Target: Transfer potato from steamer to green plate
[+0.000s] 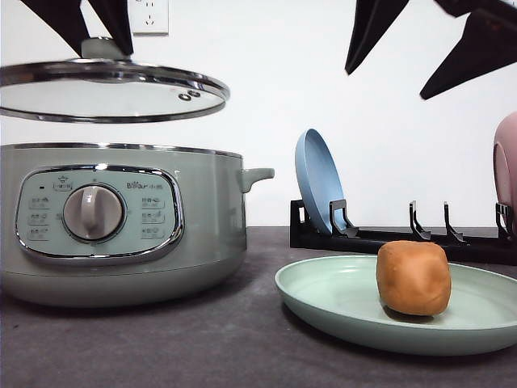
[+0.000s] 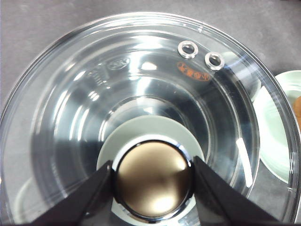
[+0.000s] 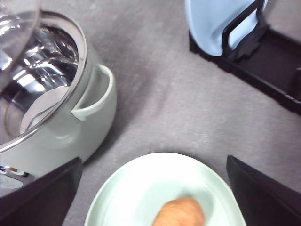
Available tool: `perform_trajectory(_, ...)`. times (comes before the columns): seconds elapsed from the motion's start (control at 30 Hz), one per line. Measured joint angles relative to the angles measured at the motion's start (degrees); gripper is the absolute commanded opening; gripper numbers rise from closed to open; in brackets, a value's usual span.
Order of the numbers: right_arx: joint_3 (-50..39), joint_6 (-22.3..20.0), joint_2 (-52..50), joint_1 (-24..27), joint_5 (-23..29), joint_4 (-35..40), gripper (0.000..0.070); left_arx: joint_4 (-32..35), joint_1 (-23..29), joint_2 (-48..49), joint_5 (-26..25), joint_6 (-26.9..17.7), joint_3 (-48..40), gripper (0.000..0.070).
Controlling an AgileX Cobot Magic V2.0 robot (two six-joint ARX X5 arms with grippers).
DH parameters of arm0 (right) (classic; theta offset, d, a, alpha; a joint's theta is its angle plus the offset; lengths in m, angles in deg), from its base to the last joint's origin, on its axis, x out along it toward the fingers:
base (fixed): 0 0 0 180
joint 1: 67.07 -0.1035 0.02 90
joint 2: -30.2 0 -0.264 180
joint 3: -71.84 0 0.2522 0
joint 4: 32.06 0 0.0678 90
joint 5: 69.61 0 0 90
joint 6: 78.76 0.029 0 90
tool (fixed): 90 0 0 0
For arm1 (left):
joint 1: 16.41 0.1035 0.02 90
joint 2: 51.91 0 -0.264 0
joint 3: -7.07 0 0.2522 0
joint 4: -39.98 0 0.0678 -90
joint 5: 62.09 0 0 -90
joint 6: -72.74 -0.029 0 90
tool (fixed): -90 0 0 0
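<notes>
Front view: the potato (image 1: 414,277) sits on the green plate (image 1: 323,295), toward its right half, on the grey tabletop (image 1: 161,347) to the right of the steamer (image 1: 121,222). Above the steamer the left pincer (image 1: 90,36) holds the glass lid (image 1: 113,90) level and clear of the pot rim, its dark fingers on either side of the lid's knob (image 1: 101,48). At upper right the right pincer (image 1: 420,40) hangs well above the plate, its two dark fingers spread wide with nothing between them. Behind the plate a black rack (image 1: 388,238) carries an upright blue plate (image 1: 319,182), and a pink plate (image 1: 506,162) shows at the right edge. The left wrist view gives what the front cannot: both fingers (image 2: 89,195) press against the shiny round knob (image 2: 153,179) from opposite sides, so the pincer is clenched on it, and through the glass lid (image 2: 141,84) two small vent holes (image 2: 202,54) and the edge of the green plate (image 2: 277,141) are seen. The right wrist view looks down between its parted fingers (image 3: 37,193) on the potato (image 3: 181,213) lying on the green plate (image 3: 141,188), and on the steamer's side handle (image 3: 96,94) and open shiny interior (image 3: 37,70), with the blue plate (image 3: 211,23) standing in the rack (image 3: 268,66).
</notes>
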Motion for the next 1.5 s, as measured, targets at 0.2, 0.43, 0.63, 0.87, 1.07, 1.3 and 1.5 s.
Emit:
perform_trajectory(0.2,0.00,-0.75,-1.55,0.00,0.61,-0.33,0.0620,0.87,-0.83,-3.36,0.03,-0.07,0.00,0.0009)
perform_trajectory(0.43,0.00,-1.00,-1.59,0.00,0.63,-2.33,0.0620,2.73,-1.50,-4.88,0.26,-0.44,-0.04,0.0009)
perform_trajectory(0.63,0.00,-1.04,-1.59,0.00,0.63,-2.57,0.0620,2.64,-1.52,-5.16,2.85,-0.91,-0.04,0.0009)
perform_trajectory(0.87,0.00,-1.04,-1.59,0.00,0.63,-2.57,0.0620,2.67,-1.59,-6.75,2.97,-1.43,-0.04,0.0009)
perform_trajectory(1.07,0.00,-1.19,-1.59,0.00,0.61,-2.57,0.0620,2.69,-1.60,-7.63,2.86,-1.46,-0.04,0.0009)
perform_trajectory(1.3,0.00,-1.41,-1.59,0.00,0.63,-2.60,0.0620,2.69,-1.60,-7.66,2.84,-1.46,-0.04,0.0009)
perform_trajectory(1.5,0.00,-1.41,-1.59,0.00,0.62,-2.60,0.0620,2.49,-1.60,-8.39,2.82,-1.46,-0.04,0.0009)
